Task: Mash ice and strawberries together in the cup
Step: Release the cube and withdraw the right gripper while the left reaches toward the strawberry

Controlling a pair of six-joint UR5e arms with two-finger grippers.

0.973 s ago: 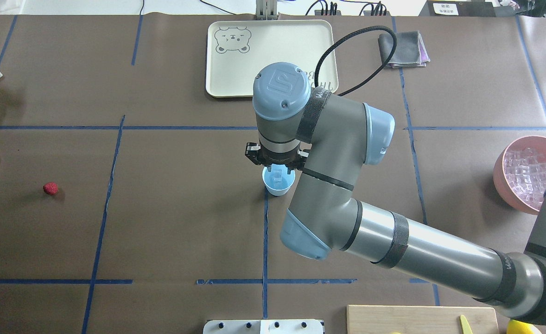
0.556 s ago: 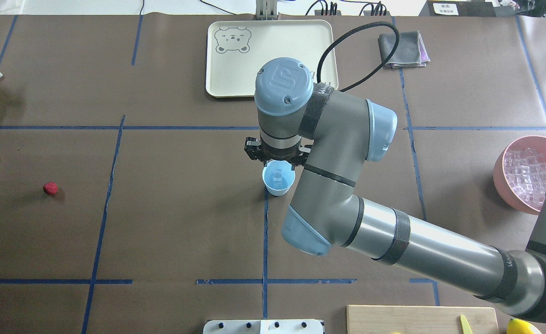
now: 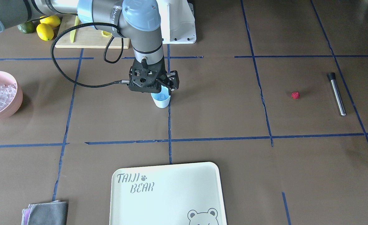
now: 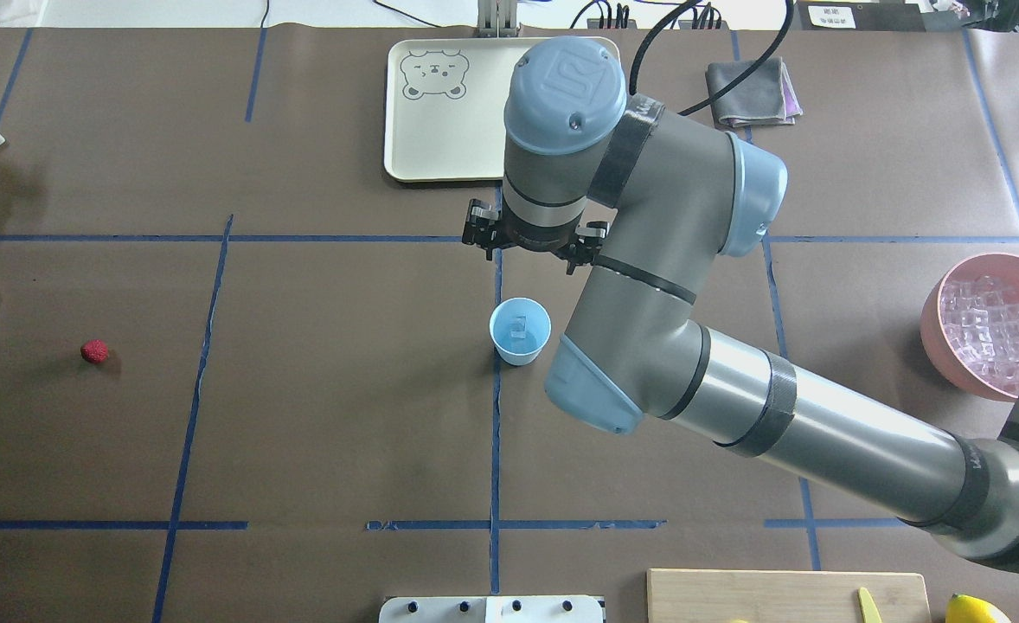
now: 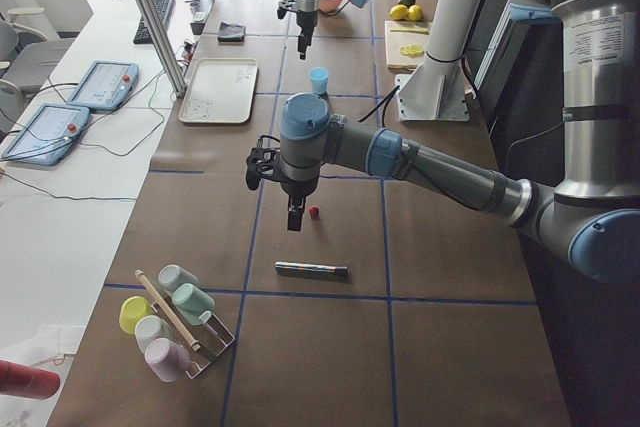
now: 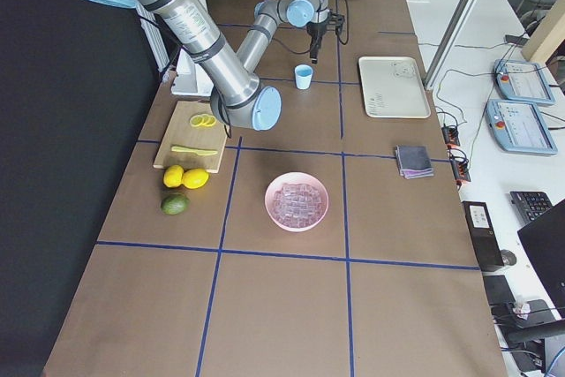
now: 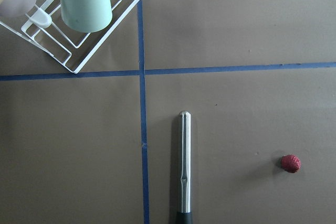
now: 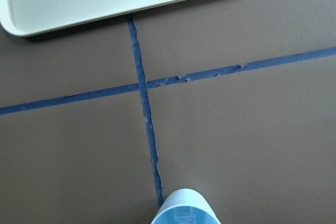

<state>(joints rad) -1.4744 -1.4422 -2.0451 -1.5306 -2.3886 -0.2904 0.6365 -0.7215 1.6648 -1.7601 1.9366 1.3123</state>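
The light-blue cup (image 4: pixel 520 331) stands upright at the table's middle with one clear ice cube (image 4: pixel 518 326) inside. My right gripper (image 3: pixel 154 90) hangs just beyond the cup on the tray side, open and empty, its tips showing below the wrist in the overhead view. The cup's rim (image 8: pixel 184 211) shows at the bottom of the right wrist view. The ice (image 4: pixel 990 324) is heaped in a pink bowl (image 4: pixel 938 333) at the right. The strawberry (image 4: pixel 94 351) lies on the table at the far left. My left gripper (image 5: pixel 293 219) hovers high above the table near the strawberry (image 5: pixel 314 212). I cannot tell whether it is open.
A steel rod (image 3: pixel 337 93) lies near the strawberry. A cream tray (image 4: pixel 440 156) sits at the far middle, with a grey cloth (image 4: pixel 752 91) to its right. A cutting board (image 3: pixel 87 37) and lemons (image 3: pixel 45 31) are by the robot base. A cup rack (image 7: pixel 79 19) stands at the left end.
My right gripper has lifted and drawn away from above the cup toward the tray. The cup is now fully uncovered, with the cube still inside.
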